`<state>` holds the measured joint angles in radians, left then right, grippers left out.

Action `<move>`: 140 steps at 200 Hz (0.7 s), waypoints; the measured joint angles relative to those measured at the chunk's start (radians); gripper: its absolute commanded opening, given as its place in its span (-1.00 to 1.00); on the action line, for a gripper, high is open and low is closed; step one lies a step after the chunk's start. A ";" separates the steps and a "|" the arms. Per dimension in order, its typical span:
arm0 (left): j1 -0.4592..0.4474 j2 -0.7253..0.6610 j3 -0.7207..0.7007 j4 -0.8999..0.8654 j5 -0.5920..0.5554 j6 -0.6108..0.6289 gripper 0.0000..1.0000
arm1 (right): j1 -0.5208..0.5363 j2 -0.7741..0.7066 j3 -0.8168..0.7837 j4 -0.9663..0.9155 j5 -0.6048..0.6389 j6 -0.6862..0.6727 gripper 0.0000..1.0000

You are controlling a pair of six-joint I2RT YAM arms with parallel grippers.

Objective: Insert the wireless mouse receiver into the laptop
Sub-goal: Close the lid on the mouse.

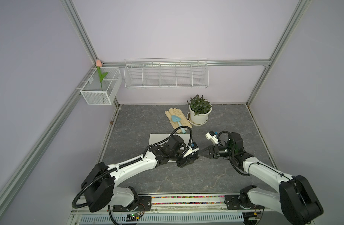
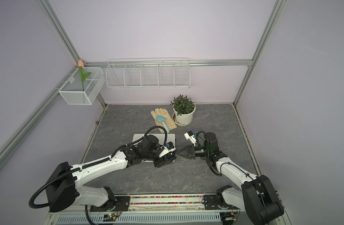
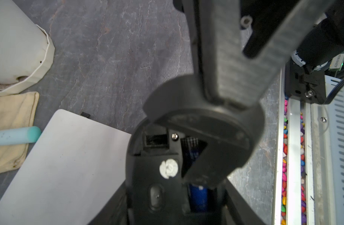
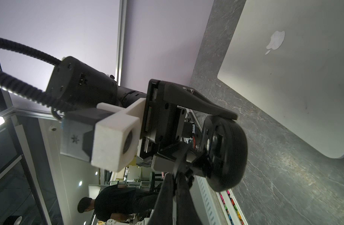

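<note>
In both top views, locate the laptop (image 1: 156, 138), lid closed, flat at mid-frame beneath the left arm (image 1: 128, 165). Note the left gripper (image 1: 195, 156) at its lower right corner and the right gripper (image 1: 201, 153) meeting it tip to tip from the right. Do not expect to tell the held item from the dark jaws here. In the left wrist view, find the wireless mouse (image 3: 157, 175) at lower centre, clamped between the left jaws, interior facing the camera, with a rectangular recess (image 3: 156, 140) exposed. Note the curved cover (image 3: 206, 120) swung toward the upper right, pinched at its rim by the right gripper's fingers (image 3: 225, 64), jaws pressed together on it. In the right wrist view, confirm the same pinch at lower centre. Find the wireless mouse just right of it, and the laptop (image 4: 294, 97), logo (image 4: 275, 41) up, filling the upper right, near the mouse but apart from it. Judge the step in hand as cover refitting, after the receiver's insertion; receiver itself visible as a small black nub at the laptop's edge. For the next move, hold the mouse steady in the left jaws, fit the cover back on and let it go.
</note>
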<state>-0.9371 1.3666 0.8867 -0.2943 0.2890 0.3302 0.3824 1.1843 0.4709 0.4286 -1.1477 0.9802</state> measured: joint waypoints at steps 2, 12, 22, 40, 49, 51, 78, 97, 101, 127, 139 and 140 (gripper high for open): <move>0.000 0.000 0.001 0.001 0.000 0.001 -0.28 | 0.000 0.000 0.000 0.001 -0.002 0.000 -0.85; 0.000 0.000 0.004 0.003 0.000 0.005 -0.29 | 0.002 0.000 -0.005 0.011 -0.005 0.009 -0.85; 0.000 0.000 0.005 0.005 0.000 0.011 -0.28 | 0.002 -0.001 -0.010 0.022 -0.005 0.017 -0.85; 0.000 0.000 0.008 0.005 0.000 0.016 -0.28 | 0.002 -0.006 -0.011 0.022 -0.005 0.017 -0.85; 0.000 0.000 0.008 0.005 0.000 0.016 -0.29 | 0.002 -0.010 -0.011 0.015 -0.004 0.013 -0.85; 0.000 0.000 0.009 0.005 0.000 0.016 -0.29 | 0.002 -0.010 -0.011 0.013 -0.004 0.011 -0.85; 0.000 0.000 0.009 0.003 0.000 0.024 -0.29 | 0.002 -0.018 -0.011 -0.007 -0.001 -0.001 -0.85; 0.000 0.000 0.009 -0.007 0.000 0.032 -0.28 | 0.000 -0.020 -0.005 -0.035 0.002 -0.015 -0.85; 0.000 0.000 0.009 -0.009 0.000 0.035 -0.28 | 0.000 -0.021 -0.002 -0.047 0.002 -0.019 -0.85; 0.000 0.000 0.009 -0.024 0.000 0.060 -0.28 | -0.002 -0.027 0.025 -0.126 0.002 -0.058 -0.85; 0.000 -0.002 0.009 -0.029 0.000 0.070 -0.29 | -0.003 -0.032 0.039 -0.167 0.003 -0.077 -0.85; 0.000 -0.002 0.009 -0.029 0.000 0.071 -0.28 | -0.003 -0.032 0.041 -0.173 0.002 -0.079 -0.85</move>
<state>-0.9367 1.3647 0.8959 -0.3229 0.2893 0.4011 0.3790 1.1522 0.5121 0.2558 -1.1454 0.9009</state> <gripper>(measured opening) 0.597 0.080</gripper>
